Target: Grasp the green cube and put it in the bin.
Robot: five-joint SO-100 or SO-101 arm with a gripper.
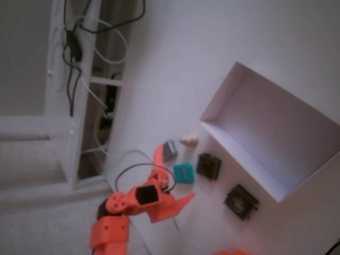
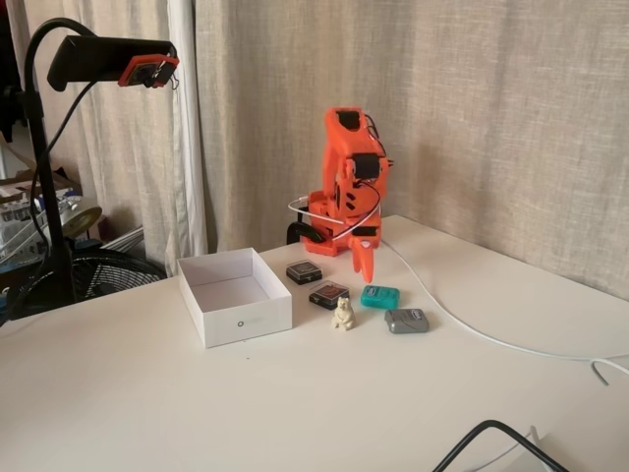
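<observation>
In the fixed view from above, my claw (image 1: 171, 178) hangs spread wide and empty just left of the green cube (image 1: 184, 172), which lies on the tabletop (image 1: 255, 42) left of the bin (image 1: 297, 180). In the fixed view from the front, the cube sits right of the bin, behind a small cream figurine (image 2: 343, 314).

- My tilted fixed view is soft and hazy throughout, washed pale with a lilac cast; the large white shallow box (image 1: 276, 122) shades inside its near wall.
- My other fixed view is sharp, evenly daylit through beige curtains (image 2: 472, 108); shadows fall faint on the white table (image 2: 295, 413).
</observation>
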